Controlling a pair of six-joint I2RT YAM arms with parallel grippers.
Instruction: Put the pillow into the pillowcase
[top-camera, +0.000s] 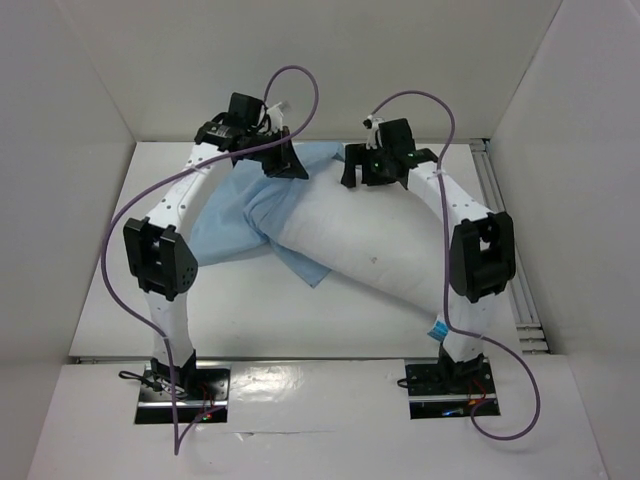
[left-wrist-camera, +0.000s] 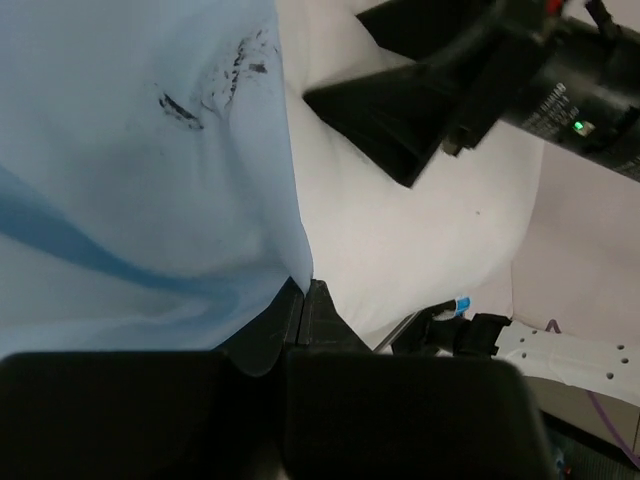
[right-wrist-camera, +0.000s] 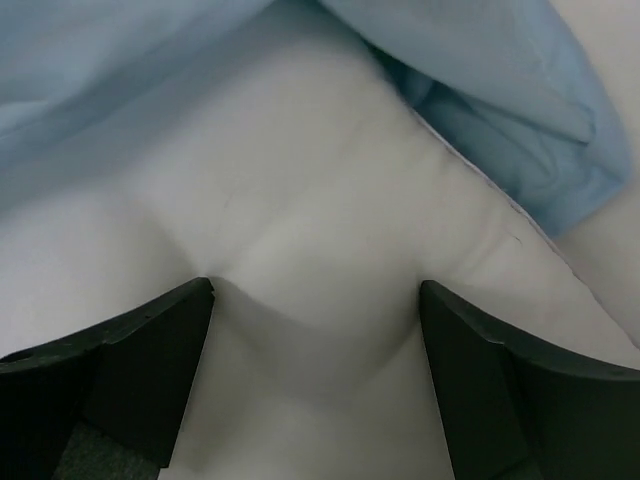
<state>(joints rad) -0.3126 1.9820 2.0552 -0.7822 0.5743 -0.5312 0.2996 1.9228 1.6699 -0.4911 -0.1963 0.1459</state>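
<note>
1. Top external view: white table (top-camera: 250, 320), walled on three sides, with both arm bases bolted at its near edge.
2. Pillow (top-camera: 380, 250): plump and white, lying diagonally from the far centre of the table towards the near right. Its far-left end is under blue cloth; the rest is bare.
3. Pillowcase (top-camera: 235, 215): thin, pale blue and wrinkled. It is draped over the pillow's far-left end and spread onto the table to the left. One folded corner sticks out from under the pillow's near-left edge. The left wrist view shows dark smudges (left-wrist-camera: 225, 80) on the cloth.
4. Left arm (top-camera: 160, 260): white links with black joints, reaching to the far left of centre.
5. Right arm (top-camera: 480, 250): same build, reaching over the pillow to the far centre.
6. Right gripper (right-wrist-camera: 315, 290): jaws spread wide and grasping nothing. Both fingertips (right-wrist-camera: 190, 300) press into the bare pillow on either side of a shallow dent, and the pillowcase edge lies just beyond them.
7. Left gripper (left-wrist-camera: 303, 295): jaws clenched together, pinching the pillowcase edge at their tips, right beside the pillow's white surface.
8. Purple cables (top-camera: 300, 75): one loops above each arm.
9. Label (top-camera: 437, 328): small, blue and white, at the pillow's near-right edge, close to the right arm's base.
</note>
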